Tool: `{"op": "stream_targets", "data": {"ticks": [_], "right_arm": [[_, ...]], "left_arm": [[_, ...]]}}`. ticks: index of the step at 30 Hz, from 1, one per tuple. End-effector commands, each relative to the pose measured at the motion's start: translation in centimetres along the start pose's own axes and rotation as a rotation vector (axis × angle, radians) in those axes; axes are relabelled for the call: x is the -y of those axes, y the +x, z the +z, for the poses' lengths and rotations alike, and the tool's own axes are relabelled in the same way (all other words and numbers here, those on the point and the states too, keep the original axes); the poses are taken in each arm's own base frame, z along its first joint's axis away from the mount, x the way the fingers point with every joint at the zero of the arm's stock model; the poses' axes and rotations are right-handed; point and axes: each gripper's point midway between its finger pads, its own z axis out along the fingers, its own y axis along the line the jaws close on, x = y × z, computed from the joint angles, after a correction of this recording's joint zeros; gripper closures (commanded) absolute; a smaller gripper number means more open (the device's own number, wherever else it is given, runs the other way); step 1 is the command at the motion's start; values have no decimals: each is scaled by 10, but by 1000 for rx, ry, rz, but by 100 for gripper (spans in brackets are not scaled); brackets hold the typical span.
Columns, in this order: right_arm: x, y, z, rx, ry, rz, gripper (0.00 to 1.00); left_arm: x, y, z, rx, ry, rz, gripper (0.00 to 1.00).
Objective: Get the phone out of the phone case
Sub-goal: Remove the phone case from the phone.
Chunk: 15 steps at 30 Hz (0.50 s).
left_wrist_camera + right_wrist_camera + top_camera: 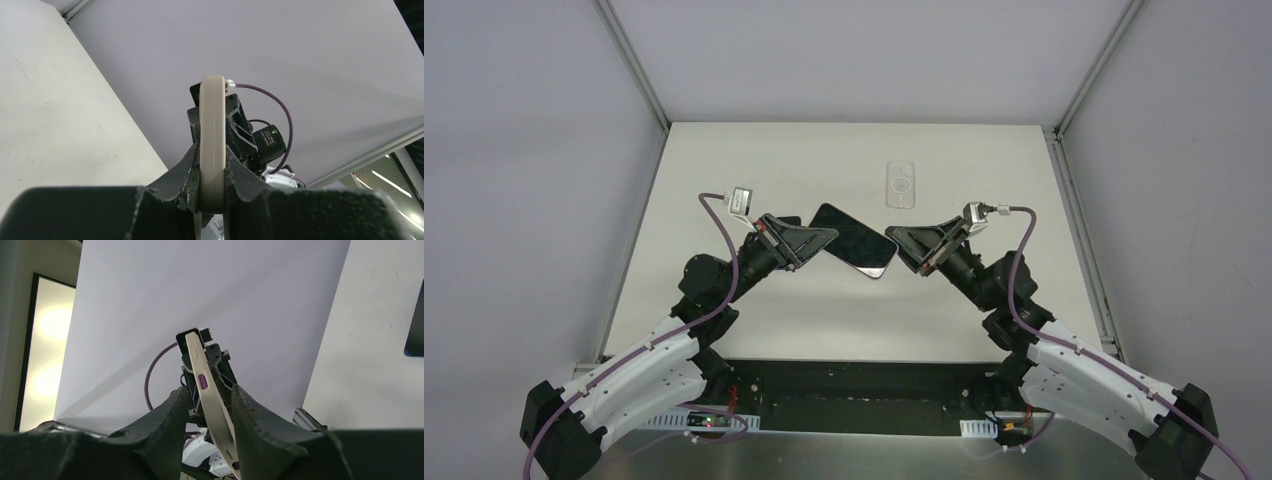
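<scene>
The phone, dark screen up with a pale pinkish rim, hangs in the air above the table between both grippers. My left gripper is shut on its left end; in the left wrist view the phone's cream edge stands clamped between the fingers of that gripper. My right gripper is at the phone's right corner. In the right wrist view the phone leans between the spread fingers of this gripper, with a gap on the left side. A clear phone case lies flat farther back.
The white table is walled by grey panels at the back and both sides. A dark gap runs along the near edge between the arm bases.
</scene>
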Motion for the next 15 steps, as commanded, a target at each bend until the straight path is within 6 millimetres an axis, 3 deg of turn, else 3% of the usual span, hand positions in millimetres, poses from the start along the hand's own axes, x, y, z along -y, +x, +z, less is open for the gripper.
{"op": "stream_targets", "data": {"ticks": [1,10,15], "right_arm": [[-24,4,-1,-31,-96,14,58],[-25,11,4,-74,-90,13,65],[-28,11,3,-74,-106,13,76]], "left_arm": [[41,-22,-3,79,146,14,100],[44,-23,-3,83,157,11,100],[43,-23,-3,84,153,10,100]]}}
